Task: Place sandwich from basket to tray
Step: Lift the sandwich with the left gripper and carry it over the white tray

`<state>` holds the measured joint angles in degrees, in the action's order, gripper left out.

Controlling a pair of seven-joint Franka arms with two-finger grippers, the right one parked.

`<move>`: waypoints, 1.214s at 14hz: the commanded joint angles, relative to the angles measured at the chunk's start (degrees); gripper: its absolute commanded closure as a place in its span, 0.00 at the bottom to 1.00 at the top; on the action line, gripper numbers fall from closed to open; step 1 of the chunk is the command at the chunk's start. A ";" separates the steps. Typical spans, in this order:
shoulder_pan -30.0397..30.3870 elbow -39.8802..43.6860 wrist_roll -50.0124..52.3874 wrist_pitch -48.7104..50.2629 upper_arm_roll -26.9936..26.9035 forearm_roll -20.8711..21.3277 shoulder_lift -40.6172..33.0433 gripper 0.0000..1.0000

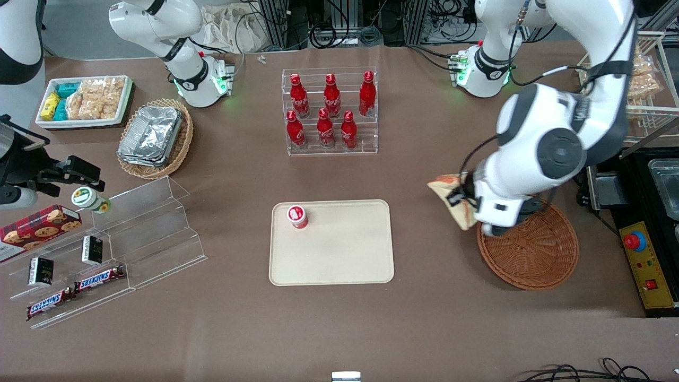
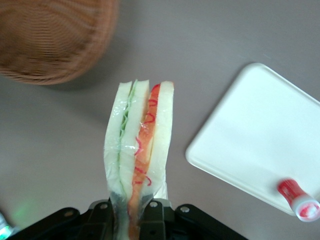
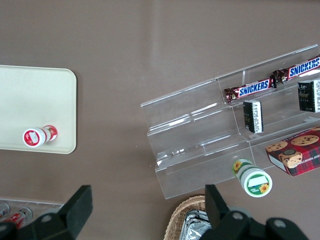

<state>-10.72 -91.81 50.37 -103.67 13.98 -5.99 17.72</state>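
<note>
Brown table: matte tabletop, everything laid out on it, and the action sits toward the working arm's end.
White arm: bent sharply at the elbow, forearm angled down, wrist hanging over the basket's rim on the side nearest the tray.
Reddish-brown basket: round, shallow woven wicker, nothing visible inside it now; it sits at about three o'clock from the tray.
Cream tray: flat rectangular plastic, rounded corners, low rim; well apart from the basket, with bare table between them.
Sandwich: triangular wedge of pale white bread, orange-red and green filling showing along its edge, wrapped in clear film; it is up in the air, clear of the basket, not yet over the tray.
Handling: my read is light, soft and easily squashed, with slippery film; a gentle pinch across the flat bread faces near the wide end looks safest.
Gripper: clamped on the sandwich's lower end, wedge pointing away from the wrist camera.
Red-capped bottle: small, standing on the tray near its ten o'clock corner; the landing should stay off it.
</note>
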 commanded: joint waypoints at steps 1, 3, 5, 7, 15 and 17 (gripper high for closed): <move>-6.13 2.42 -1.33 -4.68 0.78 2.73 4.76 1.00; -11.14 2.68 -1.33 -7.50 0.70 6.85 7.93 1.00; -11.78 5.65 -2.81 -8.30 0.87 7.14 11.09 1.00; -11.52 9.79 -3.79 -7.25 0.78 4.69 14.17 1.00; -13.45 8.40 -13.26 -11.46 0.70 8.63 19.01 1.00; -13.54 8.31 -14.07 -12.43 0.70 10.11 20.77 1.00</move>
<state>-23.87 -84.71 37.68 -115.25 14.83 2.24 36.75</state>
